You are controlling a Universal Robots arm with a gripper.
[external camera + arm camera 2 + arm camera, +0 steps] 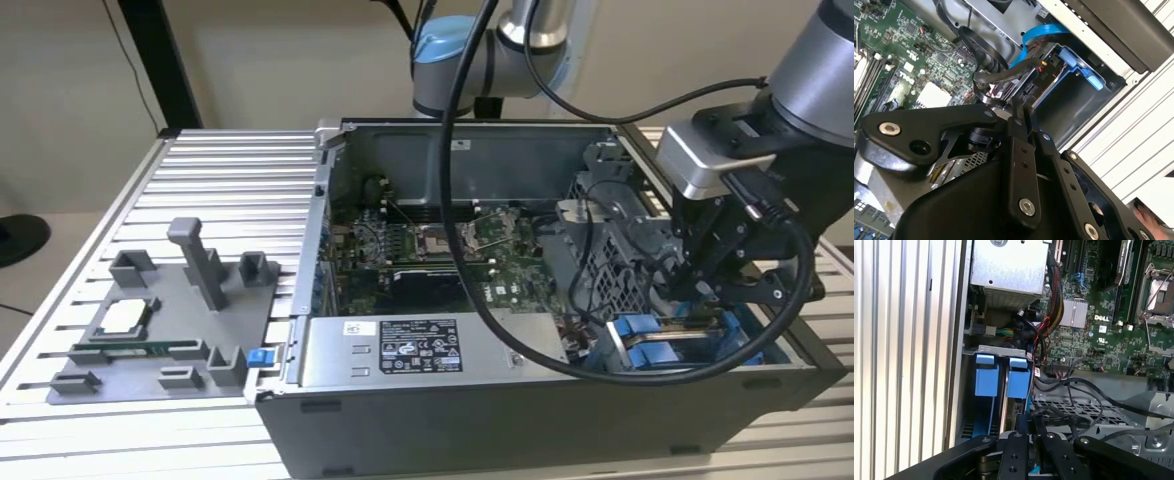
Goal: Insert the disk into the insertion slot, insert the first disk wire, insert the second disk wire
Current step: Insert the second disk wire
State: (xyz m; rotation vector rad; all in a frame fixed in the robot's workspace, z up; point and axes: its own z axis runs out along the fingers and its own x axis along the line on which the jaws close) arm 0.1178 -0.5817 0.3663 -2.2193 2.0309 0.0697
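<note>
The disk's blue caddy [651,335] sits down in the insertion slot at the front corner of the open computer case, on the exterior view's right. In the first wrist view two blue caddy tabs [1018,380] stand side by side in the drive bay. My gripper [707,300] reaches down into that bay, right over the caddies. Its black fingers [1017,112] are pressed together on a black disk wire [988,79] that loops away from their tips. In the first wrist view the gripper [1029,432] hangs just above the caddy, with the wire [1054,412] beside it.
A grey labelled power-supply box [400,350] lies along the case front. The motherboard [441,250] fills the case floor, and a grey fan cage [607,245] borders the bay. A blue flat cable [1039,32] runs nearby. A grey fixture plate [160,320] rests on the slatted table [227,170].
</note>
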